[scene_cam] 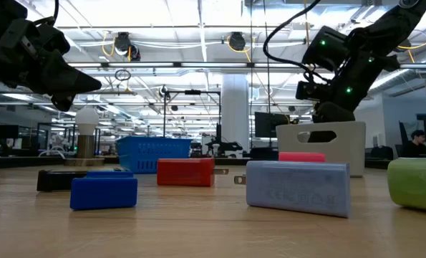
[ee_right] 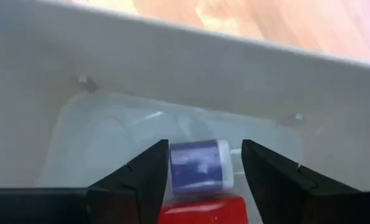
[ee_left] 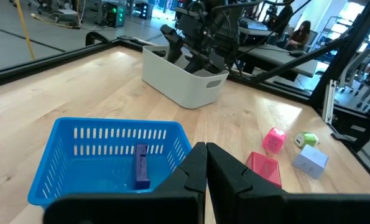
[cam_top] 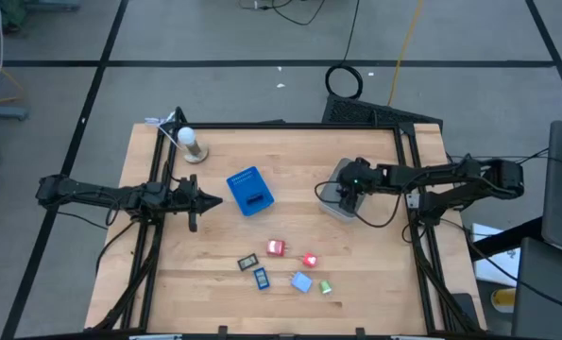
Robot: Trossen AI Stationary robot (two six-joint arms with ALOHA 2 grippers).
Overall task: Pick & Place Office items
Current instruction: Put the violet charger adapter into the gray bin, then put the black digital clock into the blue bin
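Note:
Several tiny office items lie loose near the table's near edge: a black piece point(cam_top: 247, 262), a dark blue one point(cam_top: 261, 278), two red ones point(cam_top: 276, 248) point(cam_top: 309, 260), a light blue block point(cam_top: 301, 281) and a green piece point(cam_top: 325, 287). My right gripper point(ee_right: 204, 163) is open, reaching down into the white tub point(cam_top: 335, 200). A small blue-and-white piece beside a red one point(ee_right: 200, 167) lies between its fingers, with a gap showing on one side. My left gripper point(ee_left: 205, 152) is shut and hovers just left of the blue tray point(cam_top: 249, 191), which holds one dark blue piece point(ee_left: 141, 167).
A white bulb on a round base point(cam_top: 191, 144) stands near the table's far left corner. Bare wood lies between the tray, the tub and the loose items. Black frame rails point(cam_top: 408, 161) run along the table's sides. A person sits in the room beyond point(ee_left: 300, 34).

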